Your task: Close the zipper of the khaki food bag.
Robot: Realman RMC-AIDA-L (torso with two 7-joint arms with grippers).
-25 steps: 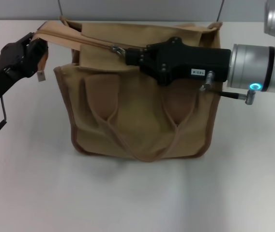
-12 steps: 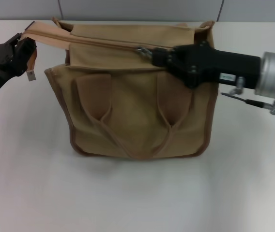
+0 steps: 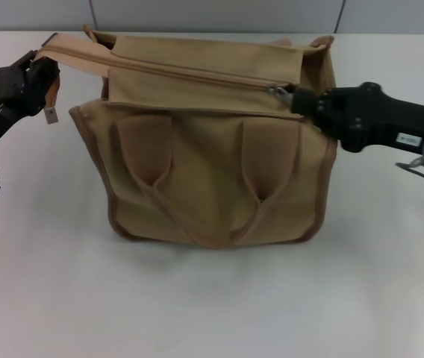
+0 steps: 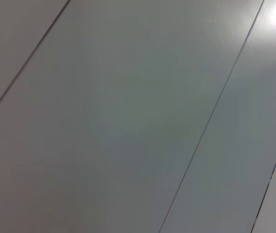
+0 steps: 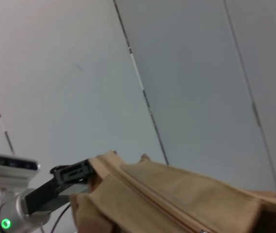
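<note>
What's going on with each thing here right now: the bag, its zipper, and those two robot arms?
khaki food bag: standing upright on the white table, one handle hanging down its front.
zipper: closed along nearly the whole top, silver pull tab at the bag's right end.
left gripper: shut on the loose end of the zipper strip, out past the bag's left side, holding it taut.
right gripper: shut on the pull tab.

- I see the khaki food bag (image 3: 212, 171) standing upright on the white table, boxy tan canvas with brown piping, one looped handle hanging down the front.
- The zipper (image 3: 189, 73) runs across the top panel; its silver pull tab (image 3: 278, 91) sits near the bag's right end.
</note>
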